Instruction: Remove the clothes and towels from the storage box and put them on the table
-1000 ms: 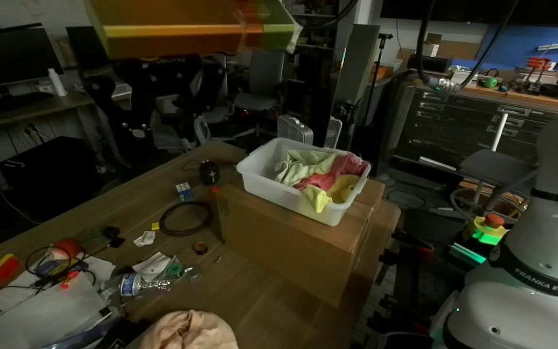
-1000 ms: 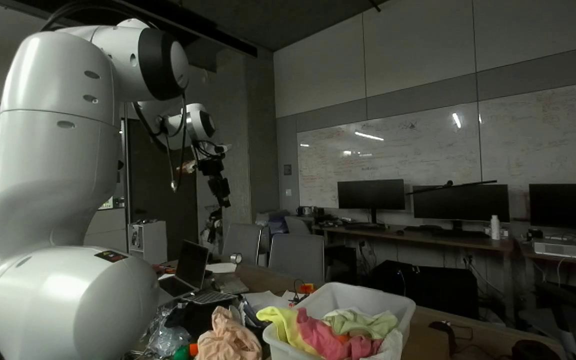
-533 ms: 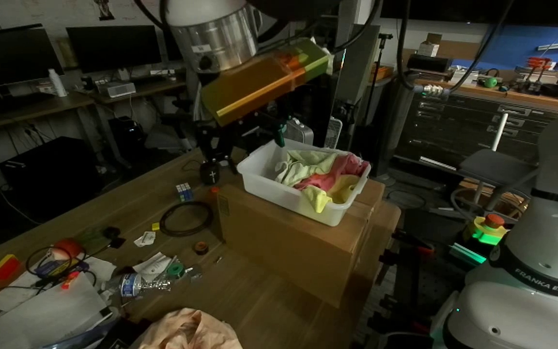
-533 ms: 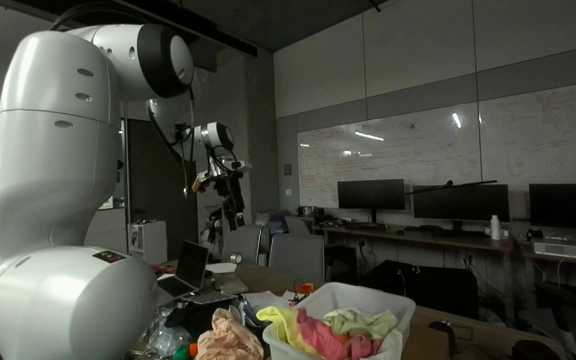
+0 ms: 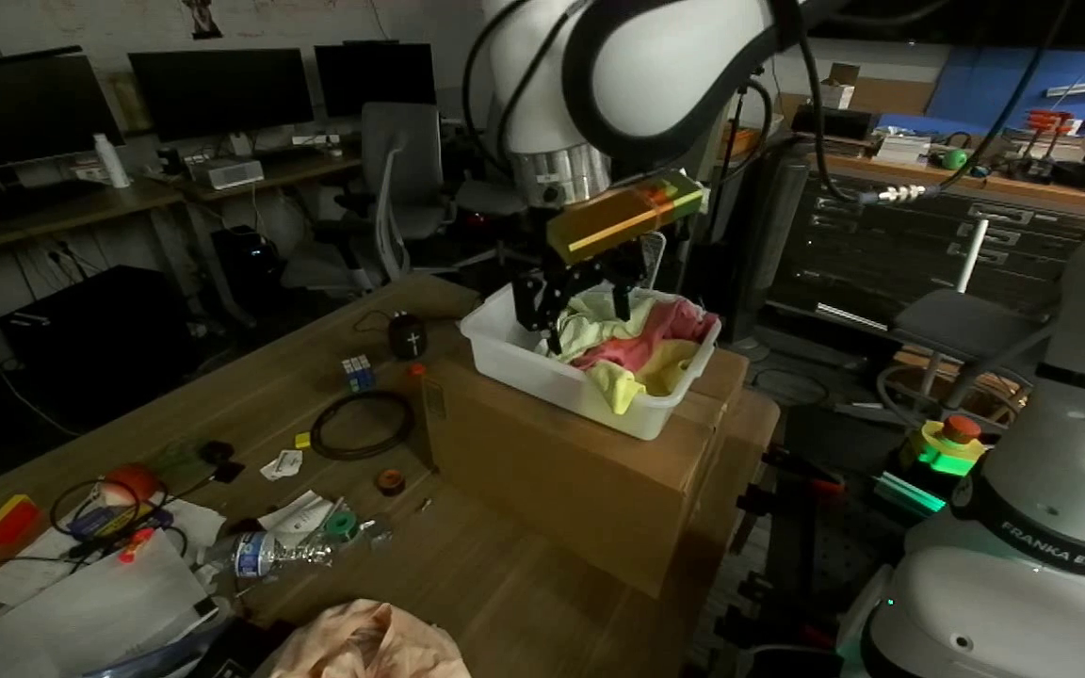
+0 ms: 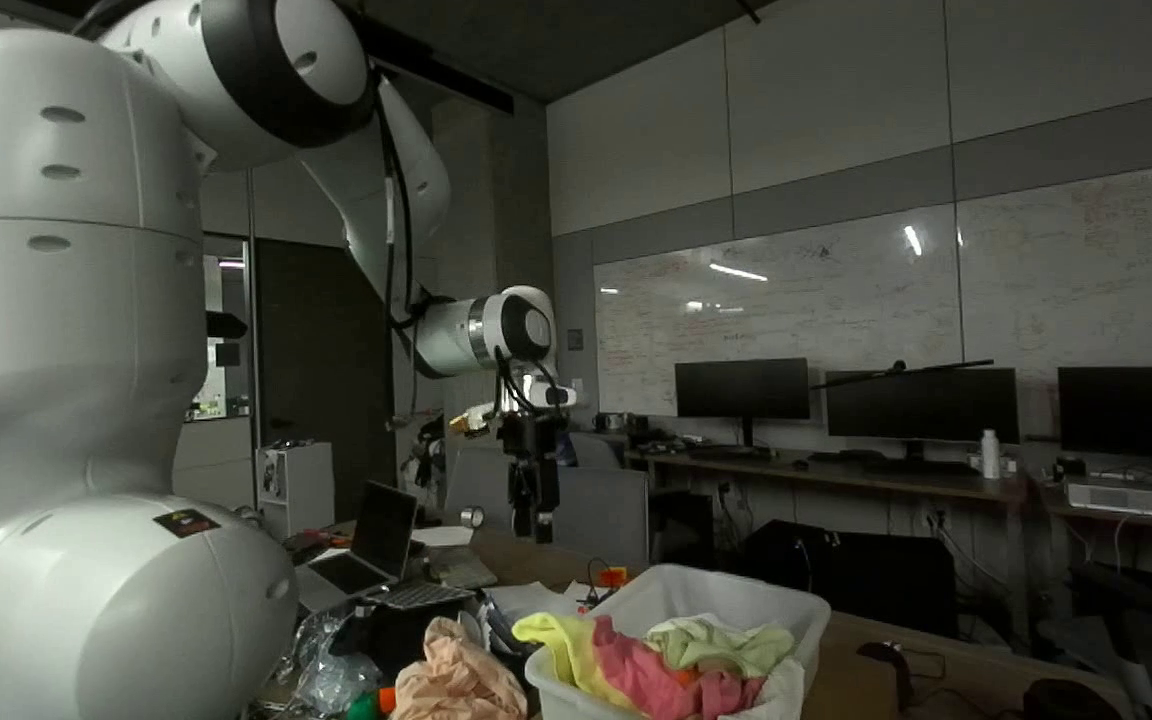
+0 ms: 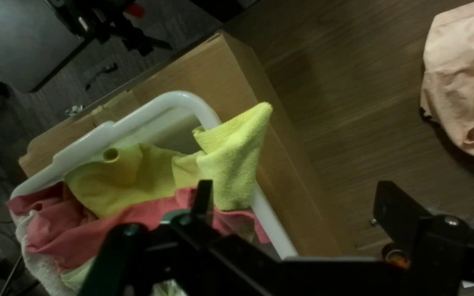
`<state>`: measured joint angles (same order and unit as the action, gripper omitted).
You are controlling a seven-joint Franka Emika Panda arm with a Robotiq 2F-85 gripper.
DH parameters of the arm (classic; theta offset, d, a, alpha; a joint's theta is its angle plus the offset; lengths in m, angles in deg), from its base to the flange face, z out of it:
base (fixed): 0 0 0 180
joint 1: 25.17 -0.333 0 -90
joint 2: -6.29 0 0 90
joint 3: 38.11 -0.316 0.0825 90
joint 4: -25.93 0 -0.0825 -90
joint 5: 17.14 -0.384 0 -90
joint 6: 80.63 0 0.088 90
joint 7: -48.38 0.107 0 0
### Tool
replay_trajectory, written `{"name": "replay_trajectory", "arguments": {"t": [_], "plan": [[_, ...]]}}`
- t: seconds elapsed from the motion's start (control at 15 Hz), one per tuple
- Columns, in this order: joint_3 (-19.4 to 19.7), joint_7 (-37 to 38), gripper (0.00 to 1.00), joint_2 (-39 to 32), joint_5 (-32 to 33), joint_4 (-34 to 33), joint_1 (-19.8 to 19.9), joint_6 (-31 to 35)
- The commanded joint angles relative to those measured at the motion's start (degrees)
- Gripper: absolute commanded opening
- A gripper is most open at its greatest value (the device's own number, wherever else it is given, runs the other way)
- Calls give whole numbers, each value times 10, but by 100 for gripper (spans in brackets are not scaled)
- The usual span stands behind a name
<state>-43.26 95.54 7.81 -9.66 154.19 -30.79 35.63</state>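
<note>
hand (image 7: 294, 197) released, jaws wide apart. by wrist view: yellow cloth (image 7: 237, 174) at 10 o'clock, lapping over the storage box (image 7: 181, 98) rim; pink cloth (image 7: 68, 234) at 9, inside it. box sits on cardboard carton (image 7: 204, 80). peach garment (image 7: 453, 88) at 2, on desk (image 7: 344, 102).

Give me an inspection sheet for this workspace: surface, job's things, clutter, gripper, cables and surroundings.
Surface: wooden table, bearing a cardboard box.
Job's things: white storage box on the cardboard box, holding a pink cloth, a pale green cloth and a yellow cloth that drapes over the storage box's rim; peach garment on the table.
Clutter: plastic bottle, Rubik's cube, papers, laptop.
Gripper: open, holding nothing.
Cables: black cable coil on the table; another cable loops off the arm.
Surroundings: monitors, office chairs, whiteboard, emergency-stop button.
</note>
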Motion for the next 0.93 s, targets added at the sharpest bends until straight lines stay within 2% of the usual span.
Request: {"name": "replay_trajectory", "arguments": {"t": [0.0, 0.33, 0.6, 0.87], "plan": [[23, -64, 100, 34, 3, 94, 28, 110], [46, -83, 100, 5, 18, 137, 58, 207], [59, -26, 100, -15, 56, 149, 73, 276], [76, 78, 100, -41, 128, 145, 78, 327]]}}
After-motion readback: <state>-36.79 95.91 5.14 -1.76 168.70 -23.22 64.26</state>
